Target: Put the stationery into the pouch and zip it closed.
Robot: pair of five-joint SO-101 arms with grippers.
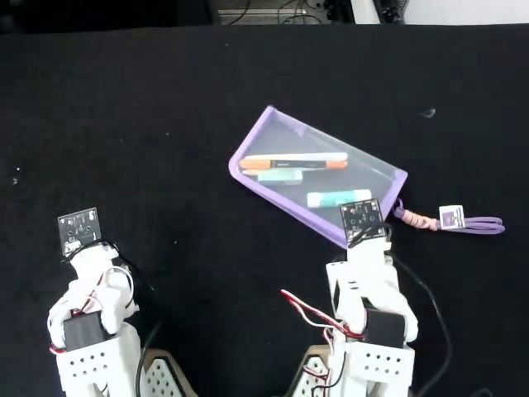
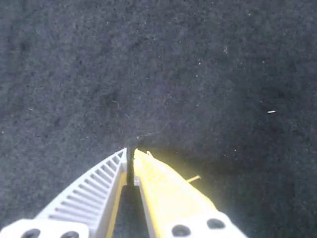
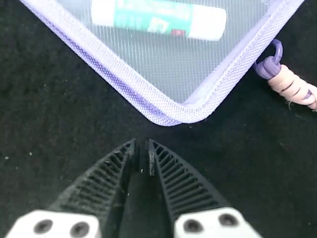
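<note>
The black tabletop (image 1: 165, 124) is spread under everything. The purple-edged mesh pouch (image 1: 285, 204) is laid flat right of centre, with its near corner just beyond the right tool (image 3: 140, 148), which is closed on nothing. The left tool (image 2: 132, 154), likewise closed and empty, is kept well apart at the near left. Pens (image 1: 293, 165) and a glue stick (image 1: 339, 198) are seen inside. The pouch is judged light, limp and liable to slide, so a pinch on its stiffer bound edge, or on the coiled strap (image 1: 417, 220) at its right corner, is advised.

White and yellow jaws, tips together, over the dark, speckled table (image 2: 163, 64)
</note>
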